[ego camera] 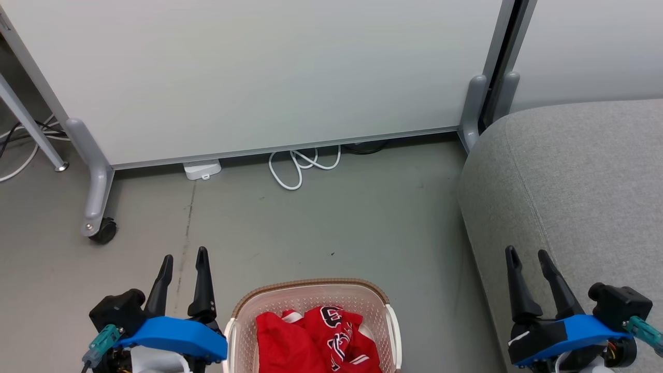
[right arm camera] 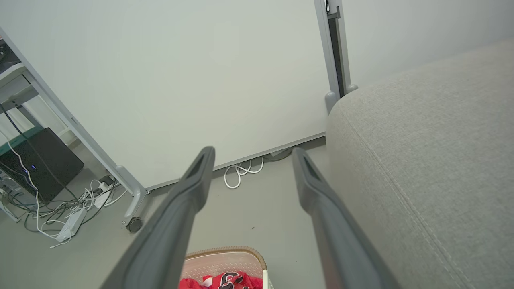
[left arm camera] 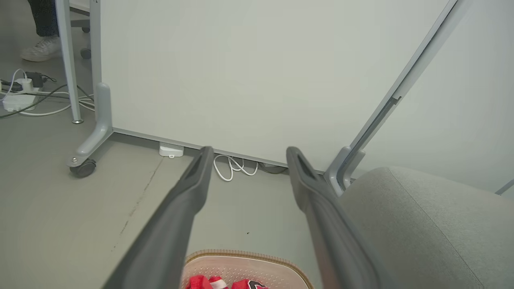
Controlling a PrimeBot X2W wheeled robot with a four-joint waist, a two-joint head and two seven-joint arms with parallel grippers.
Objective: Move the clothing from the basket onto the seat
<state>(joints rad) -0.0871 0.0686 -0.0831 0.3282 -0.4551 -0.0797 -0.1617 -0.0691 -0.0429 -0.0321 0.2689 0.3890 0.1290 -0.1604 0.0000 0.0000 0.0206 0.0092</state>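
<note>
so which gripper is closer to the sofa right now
Right. The right gripper hangs open over the near edge of the sofa. The left gripper, also open, is on the other side of the basket, above the floor.

The basket point(ego camera: 311, 298) is perforated cream plastic with a brown woven-look rim; the clothing point(ego camera: 290, 342) in it is creased red cloth. Right of the basket, the seat point(ego camera: 570, 181) is matt grey woven fabric. The left tool point(ego camera: 184, 254) and right tool point(ego camera: 527, 251) have matt dark fingers and smooth blue plastic covers.
</note>
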